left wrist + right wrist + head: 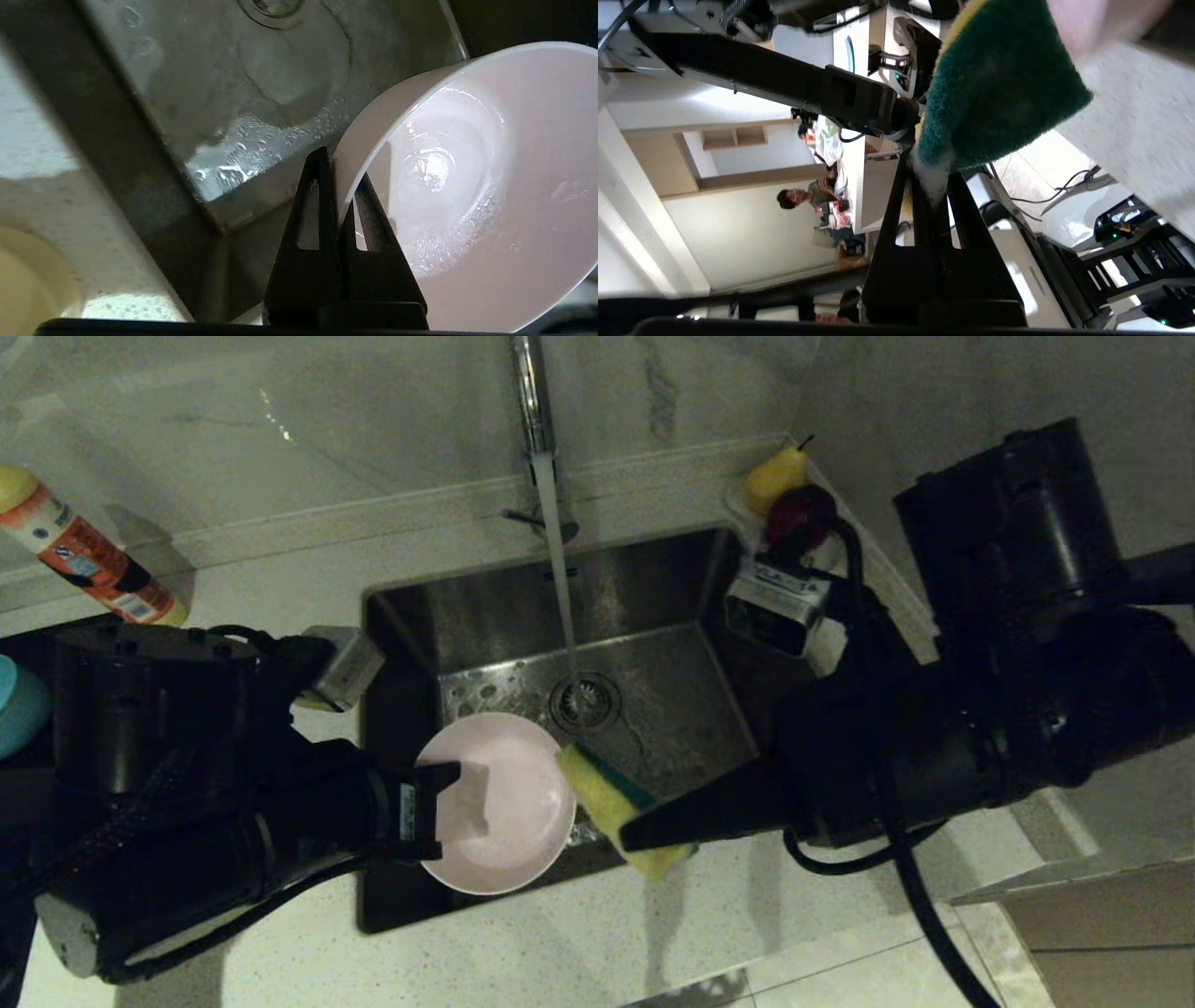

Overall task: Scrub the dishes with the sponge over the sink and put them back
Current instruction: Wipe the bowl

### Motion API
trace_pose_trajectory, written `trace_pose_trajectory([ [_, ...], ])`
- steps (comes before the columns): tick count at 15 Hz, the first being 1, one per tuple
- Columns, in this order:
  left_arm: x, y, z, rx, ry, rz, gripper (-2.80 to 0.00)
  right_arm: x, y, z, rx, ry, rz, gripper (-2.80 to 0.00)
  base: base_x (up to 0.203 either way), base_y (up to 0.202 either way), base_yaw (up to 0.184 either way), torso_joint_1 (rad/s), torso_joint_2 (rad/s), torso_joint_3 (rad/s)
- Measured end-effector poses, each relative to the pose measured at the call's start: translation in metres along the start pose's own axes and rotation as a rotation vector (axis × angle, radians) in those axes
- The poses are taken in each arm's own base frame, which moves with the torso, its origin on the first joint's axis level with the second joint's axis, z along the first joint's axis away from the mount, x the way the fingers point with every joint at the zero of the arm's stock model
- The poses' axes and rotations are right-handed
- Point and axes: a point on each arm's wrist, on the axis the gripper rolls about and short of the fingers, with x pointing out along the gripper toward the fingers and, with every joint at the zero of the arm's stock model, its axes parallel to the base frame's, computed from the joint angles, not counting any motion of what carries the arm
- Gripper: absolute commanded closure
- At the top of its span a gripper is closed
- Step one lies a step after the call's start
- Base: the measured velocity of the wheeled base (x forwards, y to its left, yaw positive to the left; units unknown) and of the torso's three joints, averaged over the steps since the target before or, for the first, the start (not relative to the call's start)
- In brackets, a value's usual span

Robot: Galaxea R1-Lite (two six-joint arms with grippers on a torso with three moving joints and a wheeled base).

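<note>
A pale pink bowl hangs tilted over the near left part of the steel sink. My left gripper is shut on its rim, one finger inside and one outside. In the left wrist view the bowl is wet inside, pinched by the gripper. The sponge, dark green on yellow, is just right of the bowl over the sink's front edge, and my right gripper is shut on it. The right wrist view shows the sponge's green face above the gripper, with foam at the fingertips.
Water runs from the faucet down to the drain strainer. A teal bowl sits at the far left edge. An orange bottle lies on the left counter. A pear and a red fruit sit at the sink's back right corner.
</note>
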Motion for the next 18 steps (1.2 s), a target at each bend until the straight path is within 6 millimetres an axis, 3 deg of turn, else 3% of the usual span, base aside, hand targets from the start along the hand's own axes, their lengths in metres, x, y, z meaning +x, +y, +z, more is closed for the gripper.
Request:
trace_pose_trajectory([
  [9, 0.028, -0.013, -0.006, 0.097, -0.091, 0.084, 0.0, 0.048, -0.03, 0.02, 0.021, 0.005, -0.102, 0.0, 0.0, 0.0, 0.0, 0.0, 0.0, 0.0],
  [18, 0.026, -0.026, -0.016, 0.136, -0.098, 0.044, 0.0, 0.064, -0.041, 0.034, 0.023, -0.013, -0.124, 0.0, 0.0, 0.0, 0.0, 0.0, 0.0, 0.0],
])
